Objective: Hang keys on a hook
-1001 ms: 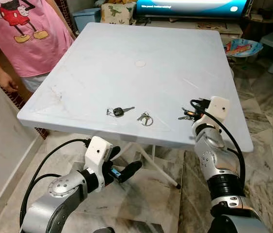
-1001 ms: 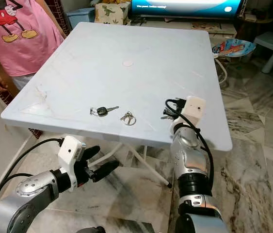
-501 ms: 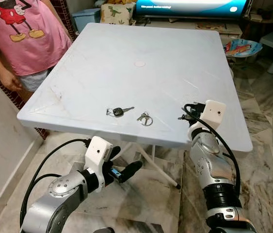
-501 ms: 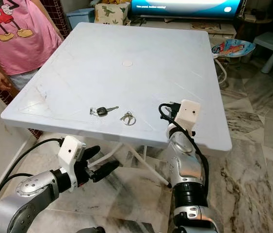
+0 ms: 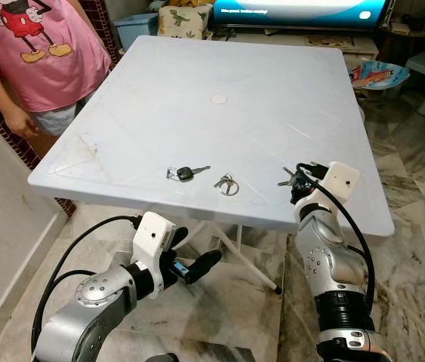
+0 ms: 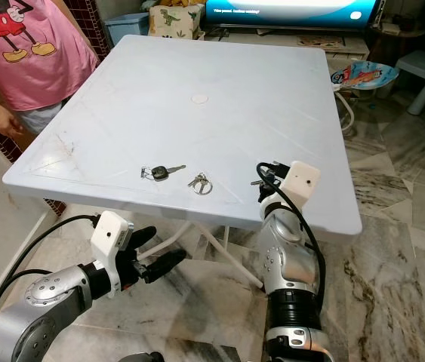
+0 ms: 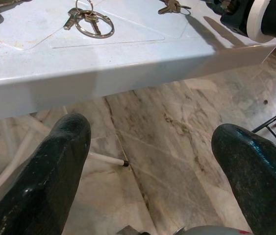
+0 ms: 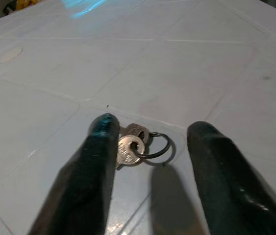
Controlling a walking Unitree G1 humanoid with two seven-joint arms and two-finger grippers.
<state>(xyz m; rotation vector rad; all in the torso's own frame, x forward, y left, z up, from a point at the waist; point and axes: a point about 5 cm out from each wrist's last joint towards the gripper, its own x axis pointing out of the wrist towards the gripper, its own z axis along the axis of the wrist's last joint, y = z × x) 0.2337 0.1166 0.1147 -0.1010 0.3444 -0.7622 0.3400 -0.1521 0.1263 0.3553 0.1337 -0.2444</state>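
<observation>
While the right gripper (image 8: 150,147) hung low over the white table (image 5: 220,68) near its front right edge, its two black fingers (image 8: 86,171) stood well apart, w/ a small key bunch (image 8: 138,146) lying on the tabletop btwn them. Nothing was gripped; whether a fingertip actually touched the keys couldn't be told, since the nearer finger covered part of the keys. In the head view that bunch (image 5: 287,178) lay just beside the wrist housing, and the fingers themselves were mostly hidden behind the white camera block.

Left gripper (image 5: 189,260) sat below the table's front edge, over the marble floor (image 5: 423,249), fingers spread wide and holding nothing. Its wrist cam looked forward and down over the table lip at a second bunch on a ring (image 7: 89,20).

Two more sets lay near the front edge: a black-headed key (image 5: 186,173) and, just to its right, the ringed bunch (image 5: 226,183), apart from each other.

A person in a pink shirt (image 5: 42,45) stood at the table's left side, cropped by the frame. The wrist cams showed about two keys on each of the two ringed bunches.
</observation>
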